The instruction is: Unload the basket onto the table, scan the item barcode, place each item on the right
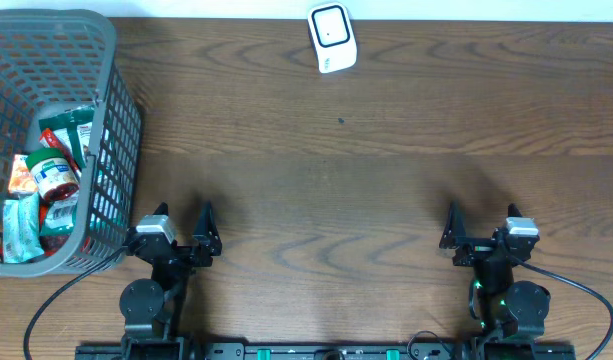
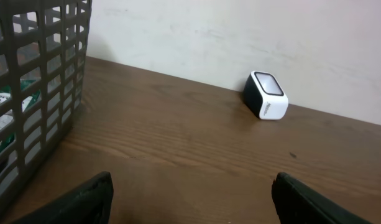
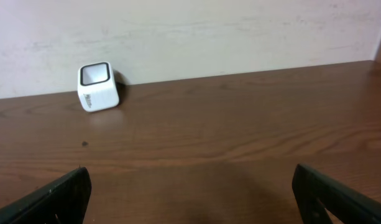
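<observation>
Two arms parked at the near edge of a big brown wooden table (image 1: 336,180), nothing going on in their grips. Biggest thing on it is the grey plastic mesh basket (image 1: 108,105), sitting at the left side. The left gripper (image 1: 184,215) is just right of the basket's near corner, jaws spread wide and holding nothing. The right gripper (image 1: 481,218) is well off to the right, jaws wide open too, also empty. The little white barcode scanner (image 1: 332,37), with its dark window, sits at the far edge near the wall, about centre. The grocery items (image 1: 52,178) are piled in the basket: green packets and a red and white tub.
</observation>
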